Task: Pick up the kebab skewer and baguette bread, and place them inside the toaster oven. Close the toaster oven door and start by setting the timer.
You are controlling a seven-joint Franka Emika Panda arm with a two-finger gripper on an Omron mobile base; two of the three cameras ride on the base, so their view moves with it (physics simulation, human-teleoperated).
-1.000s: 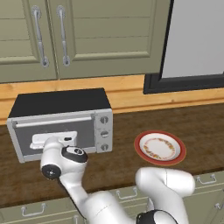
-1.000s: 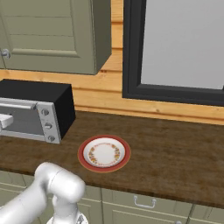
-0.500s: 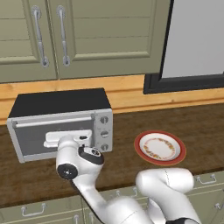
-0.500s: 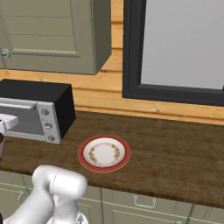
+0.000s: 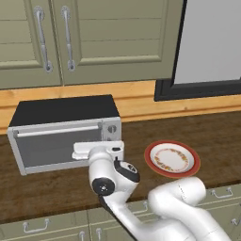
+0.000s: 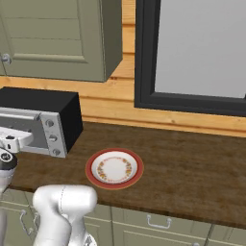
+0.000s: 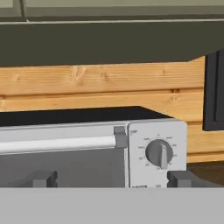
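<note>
The toaster oven (image 5: 61, 113) stands on the counter with its door (image 5: 52, 150) shut; the silver handle (image 7: 57, 143) runs along the door's top edge. My gripper (image 5: 100, 147) hovers just in front of the oven's lower right front, near the knob column (image 5: 112, 130). In the hand view the top knob (image 7: 159, 153) sits between my fingertips (image 7: 41, 178), which stand wide apart around nothing, so the gripper (image 7: 113, 179) is open. The hand (image 6: 17, 141) also shows at the left edge of the right base view. The kebab skewer and the baguette bread are out of view.
A red-rimmed plate (image 5: 151, 159) lies bare on the wooden counter right of the oven, also seen as the plate (image 6: 92, 169) in the right base view. Cabinets (image 5: 84, 37) hang above, and a dark-framed window (image 6: 192, 53) is at the right.
My hand has slid right along the oven front, from the door's middle to the knob column. The oven and plate have not moved.
</note>
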